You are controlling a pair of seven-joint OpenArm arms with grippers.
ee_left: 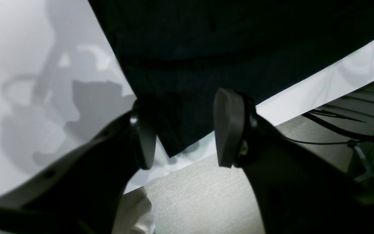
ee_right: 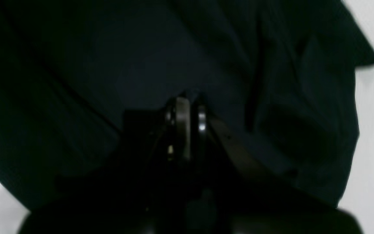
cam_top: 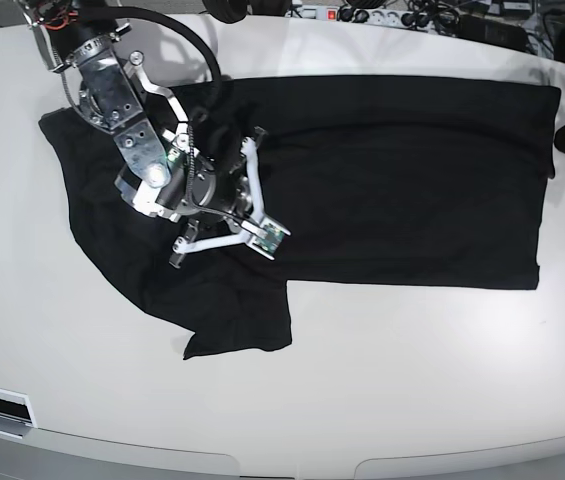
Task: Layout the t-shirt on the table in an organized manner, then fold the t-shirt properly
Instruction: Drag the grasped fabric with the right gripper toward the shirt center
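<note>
2 arms work at a large glossy white tabletop (cam_top: pixel 382 350), and on it a plain black short-sleeved cloth t-shirt (cam_top: pixel 402 200) lies spread out, its body flat and broad toward the base view's right, its sleeve end bunched and wrinkled on that view's left with 1 sleeve (cam_top: pixel 237 330) jutting toward the near edge. The right arm reaches in from the far left corner of the base view and sits over the rumpled part of the garment. In its wrist view the right gripper (ee_right: pixel 188 97) has its 2 fingertips pressed together with their ends in the air above the dark cloth; whether a fold is caught between them cannot be told, since the fabric there is too dark. The left gripper (ee_left: pixel 183 128) is at the table's edge, by a corner of the t-shirt (ee_left: pixel 174 146); its jaws stand spread apart with that corner showing in the gap between them, and no pad (ee_left: pixel 227 126) visibly touches the fabric. Past the table edge, grey floor (ee_left: pixel 203 195) and black cables (ee_left: pixel 330 128) show.
</note>
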